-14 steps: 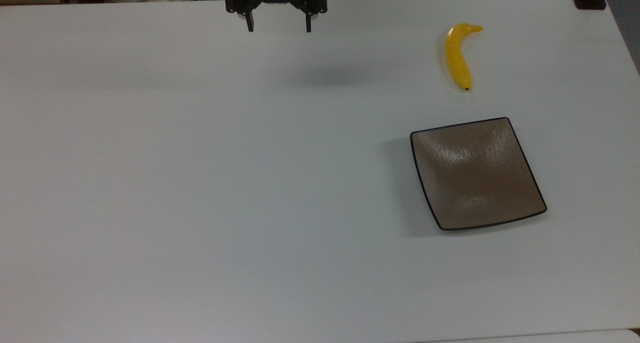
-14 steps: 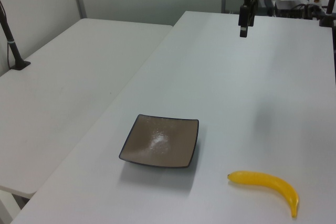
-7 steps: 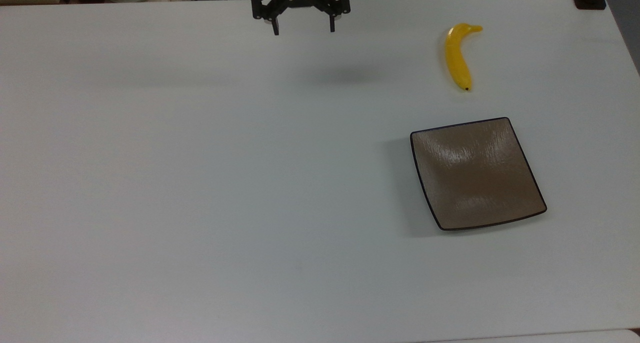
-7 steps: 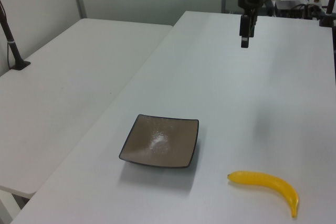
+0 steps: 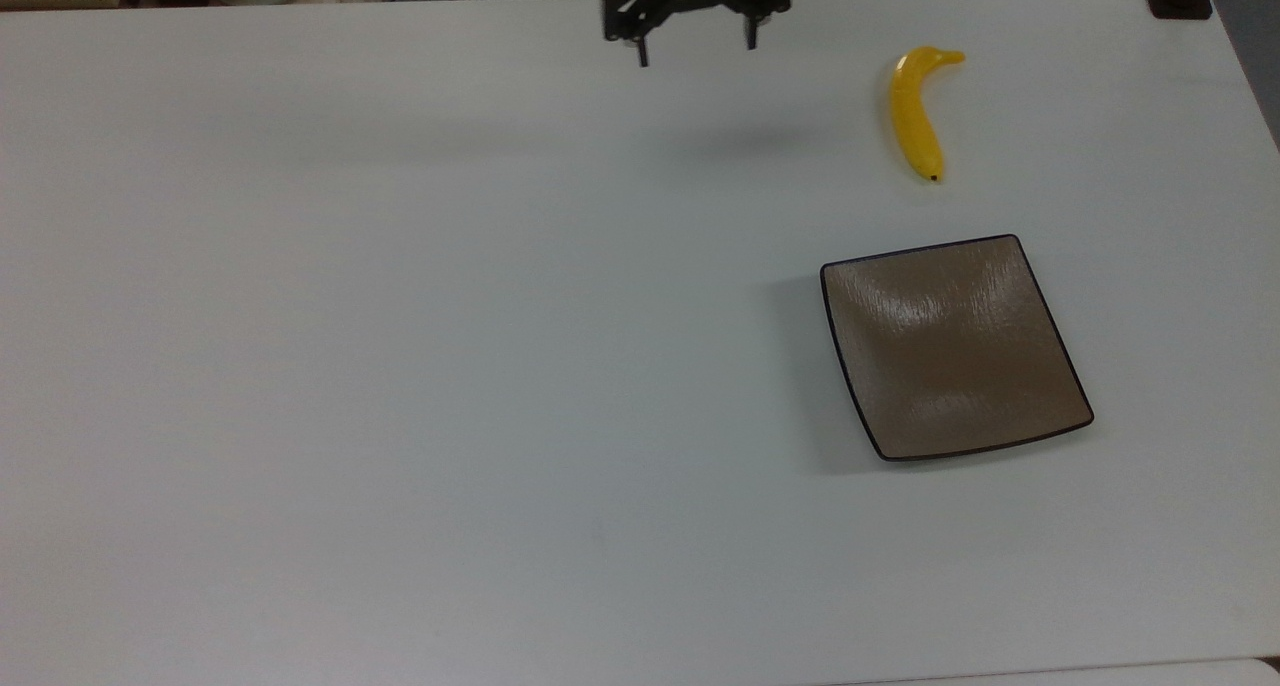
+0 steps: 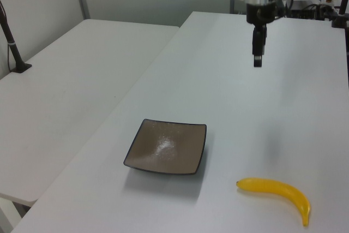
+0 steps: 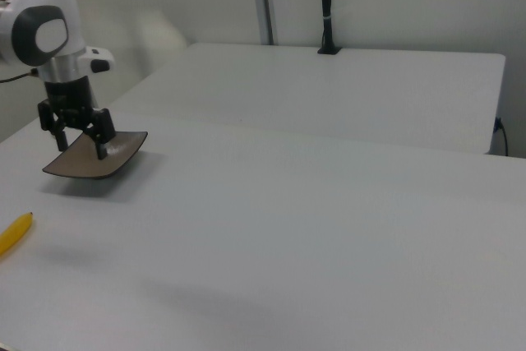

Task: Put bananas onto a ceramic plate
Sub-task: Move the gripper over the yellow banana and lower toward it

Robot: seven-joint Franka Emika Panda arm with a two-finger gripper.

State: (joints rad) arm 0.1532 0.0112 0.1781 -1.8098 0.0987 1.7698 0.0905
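Here the banana [image 5: 916, 114] lies well apart from the spread, empty claw [image 5: 696, 50].

Table [image 5: 400, 366]: smooth, matt white top, laminate-like in look, with soft shadows and no sharp reflections across the frame.

Plate [image 5: 955, 351], right of centre in the top view: brown, ceramic in look, glossy glaze with pale highlights near its upper edge; faint fine streaks run across the surface; thin dark rim. A bright sheen patch shows at its middle in the left view.

Banana [image 5: 915, 116], upper right of the top view: bright yellow, smooth and glossy, plastic-like, with a white glint near the stem and a small dark tip.

Gripper [image 5: 695, 46], top centre: black, matt, hard plastic or metal fingers; the arm housing above it in the left view is smooth white with a slight gloss.
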